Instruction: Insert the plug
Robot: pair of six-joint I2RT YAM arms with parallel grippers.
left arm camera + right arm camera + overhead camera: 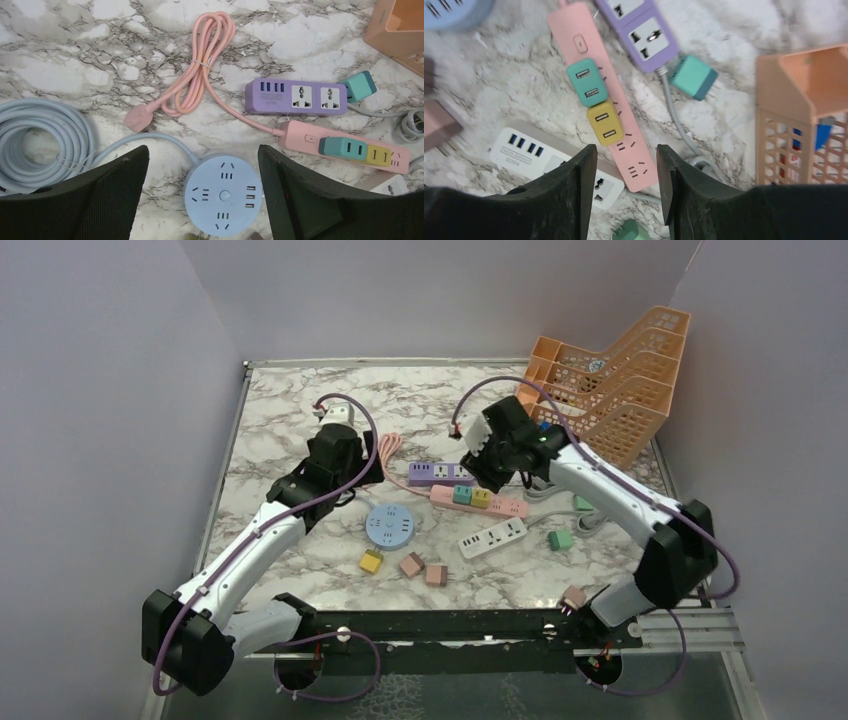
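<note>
A pink power strip [505, 505] lies mid-table with a teal adapter [462, 494] and a yellow adapter [481, 497] plugged into it. In the right wrist view my right gripper [626, 165] is open and empty, above the strip's free sockets [639, 165], just past the yellow adapter [605, 122] and the teal one [586, 82]. My left gripper [202, 165] is open and empty above a round blue socket hub [222, 195]. Loose plugs lie on the table: a yellow one [371, 561], two pink ones [411, 563] and a green one [560, 539].
A purple strip [440, 473] lies behind the pink one, with a teal plug [694, 77] at its end. A white strip [492, 538] lies in front. A coiled pink cord [200, 70] and a grey cable coil [40, 135] lie at the left. An orange basket [610, 380] stands back right.
</note>
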